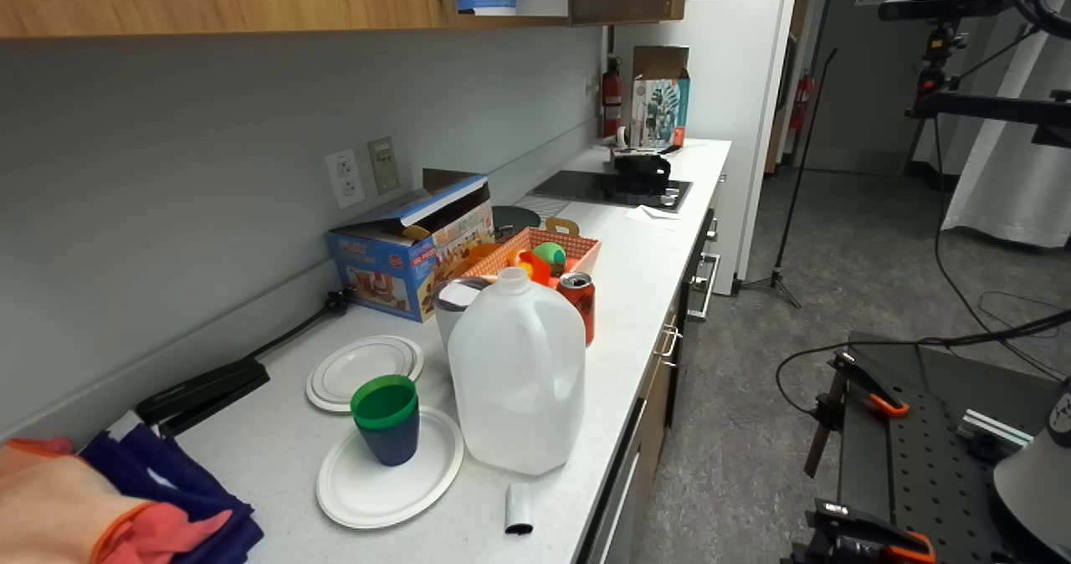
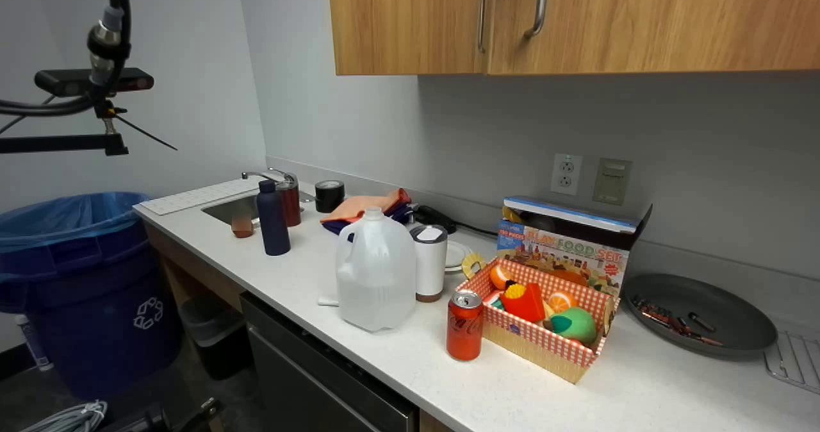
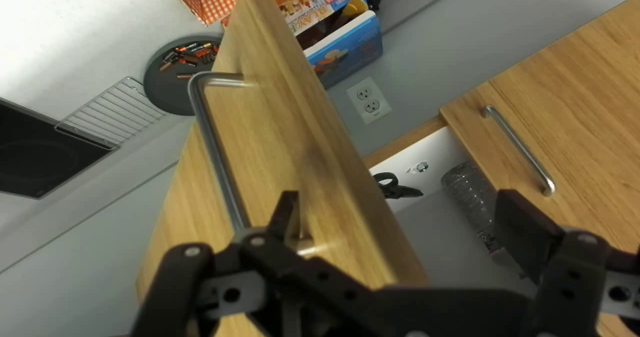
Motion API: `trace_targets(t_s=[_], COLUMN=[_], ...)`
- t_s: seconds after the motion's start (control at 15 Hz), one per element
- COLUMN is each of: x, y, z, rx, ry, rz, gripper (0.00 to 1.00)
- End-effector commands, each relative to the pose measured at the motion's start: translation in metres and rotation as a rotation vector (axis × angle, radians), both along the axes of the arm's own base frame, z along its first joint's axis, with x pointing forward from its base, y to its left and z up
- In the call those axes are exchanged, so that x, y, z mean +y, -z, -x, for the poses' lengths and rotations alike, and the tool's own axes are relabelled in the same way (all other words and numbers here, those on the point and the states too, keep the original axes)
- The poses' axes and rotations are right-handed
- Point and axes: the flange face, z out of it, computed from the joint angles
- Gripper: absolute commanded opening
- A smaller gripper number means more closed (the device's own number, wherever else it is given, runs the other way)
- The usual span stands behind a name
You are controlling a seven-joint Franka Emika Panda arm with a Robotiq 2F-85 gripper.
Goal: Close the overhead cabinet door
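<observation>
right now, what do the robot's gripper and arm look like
The gripper is mostly black: two blocky fingers, jointed links, grey plates with holes, round screw heads. A rounded white piece, likely the arm's base, shows at an exterior view's edge.

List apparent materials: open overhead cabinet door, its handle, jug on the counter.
Overhead cabinet door: wood or wood-look laminate, satin; honey-brown grain shows, but solid or veneer can't be told.
Its handle: likely metal, smooth; the bent bar has a grey sheen.
Jug: probably plastic, matte; the walls are milky and translucent, with a built-in grip.
</observation>
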Motion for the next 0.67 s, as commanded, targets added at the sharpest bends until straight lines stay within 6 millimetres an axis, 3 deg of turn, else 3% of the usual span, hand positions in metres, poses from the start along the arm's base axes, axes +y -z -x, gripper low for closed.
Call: trace_targets(t_s=[0.0, 0.6], x=[-0.005, 0.019], y=[-0.009, -0.003], z=[-0.028, -0.064], rx=[-0.116, -0.167], ry=[0.047, 0.083], rz=[0.039, -0.004], gripper=[1.0, 1.0])
